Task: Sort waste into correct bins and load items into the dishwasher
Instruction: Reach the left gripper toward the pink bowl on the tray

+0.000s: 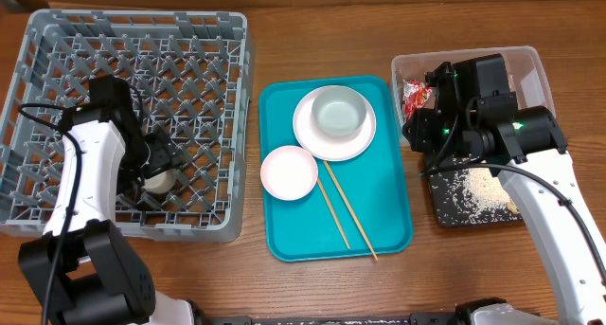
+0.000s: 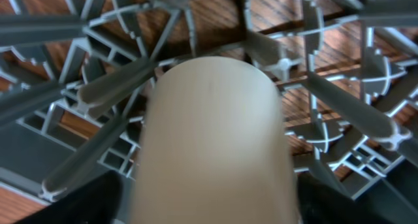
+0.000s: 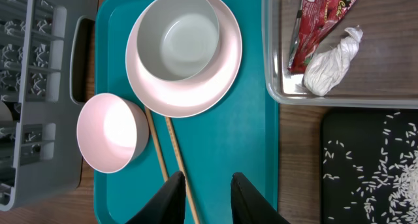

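Your left tool (image 1: 159, 166) sits low in the rack (image 1: 133, 20), its dark fingers (image 2: 78, 201) either side of the cup (image 2: 212, 139). That view shows that they stand clear of the cup. The cup rests on the rack's lattice, with its long axis running from the tool toward 12 o'clock in the wrist view.

Your right tool (image 3: 208, 181) hangs narrowly spread and empty at the tray's 3 o'clock edge, by the left edge of the tub.

The waste looks sorted: the wrapper (image 3: 320, 21) lies in the tub (image 1: 530, 55) and the rice (image 1: 488, 188) in the black tray (image 1: 445, 211). The dishes are what is left.

- **Pink bowl:** The pink bowl (image 1: 289, 171) lies at 3 o'clock from your left tool, on the rack side of the tray and about midway between the tools.
- **Green bowl:** The green bowl (image 1: 338, 112) sits on the plate (image 1: 317, 147) at 9 o'clock from your right tool, so that arm is nearer.

I'd take the pink bowl with the left, since the rack is beside it.
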Robot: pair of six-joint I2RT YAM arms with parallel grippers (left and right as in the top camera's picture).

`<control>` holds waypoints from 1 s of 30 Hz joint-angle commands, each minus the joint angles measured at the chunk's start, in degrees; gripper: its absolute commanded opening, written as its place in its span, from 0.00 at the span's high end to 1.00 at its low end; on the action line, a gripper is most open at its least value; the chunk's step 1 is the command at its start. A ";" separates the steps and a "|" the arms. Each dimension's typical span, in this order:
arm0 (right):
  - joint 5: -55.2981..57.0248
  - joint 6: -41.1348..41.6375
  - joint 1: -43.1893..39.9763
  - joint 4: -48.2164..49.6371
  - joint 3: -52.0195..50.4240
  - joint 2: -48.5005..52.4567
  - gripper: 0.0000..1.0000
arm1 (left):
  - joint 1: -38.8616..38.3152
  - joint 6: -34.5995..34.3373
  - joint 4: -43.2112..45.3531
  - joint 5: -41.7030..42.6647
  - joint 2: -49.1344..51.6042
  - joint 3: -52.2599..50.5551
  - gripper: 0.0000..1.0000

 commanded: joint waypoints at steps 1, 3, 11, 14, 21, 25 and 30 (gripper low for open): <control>0.42 -0.48 -0.11 0.26 0.74 -0.37 0.74 | 0.31 -0.37 0.17 0.31 0.07 1.11 0.01; 0.42 -0.48 -0.11 0.26 0.74 -0.37 0.71 | 0.31 -0.37 0.17 0.35 -0.11 1.25 0.00; 0.42 -0.48 -0.11 0.31 0.74 -0.37 0.47 | -0.63 -0.35 0.22 1.11 -6.23 4.42 0.02; 0.15 -0.44 -0.11 0.28 0.74 -0.37 0.45 | -2.54 1.25 1.11 3.65 -10.12 6.12 0.04; 0.33 1.95 -0.28 0.26 0.74 -0.37 0.44 | -13.94 4.74 6.97 9.18 -16.44 6.82 0.12; 1.42 5.46 -1.22 0.09 0.74 -0.39 0.44 | -24.37 5.92 8.70 9.09 -15.30 6.75 0.12; 2.19 10.01 -3.48 -0.63 0.74 -0.39 0.44 | -35.26 8.98 10.10 8.98 -10.93 6.75 0.13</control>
